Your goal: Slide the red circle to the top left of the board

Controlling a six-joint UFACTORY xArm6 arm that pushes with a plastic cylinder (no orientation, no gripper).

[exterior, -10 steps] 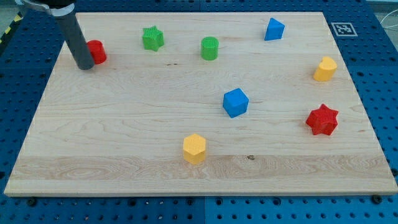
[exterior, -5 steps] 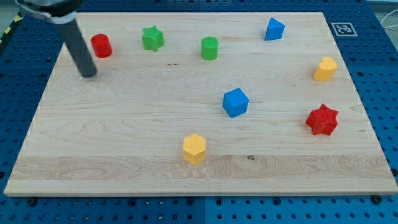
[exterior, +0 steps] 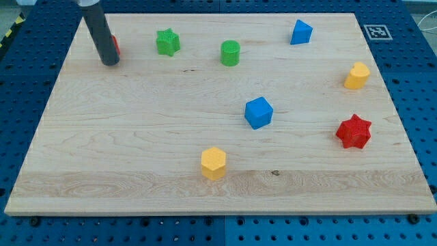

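The red circle (exterior: 116, 46) sits near the board's (exterior: 136, 157) top left, mostly hidden behind my tip (exterior: 110, 63), a bare rod holding nothing. It looks light, rigid and easy to slide; I judge its lower right side best for pushing.

Board (exterior: 136, 150): you see pale wood, its grain running across the view, smooth and matt, with a few small dark knots.
Blocks, such as the blue cube (exterior: 259, 113) and red star (exterior: 354, 131): plastic-looking, with fine ribbed layer lines and a dull sheen.
Rod (exterior: 100, 34): dark grey, smooth, matt.
Table around the board (exterior: 416, 82): blue, smooth, dotted with holes.
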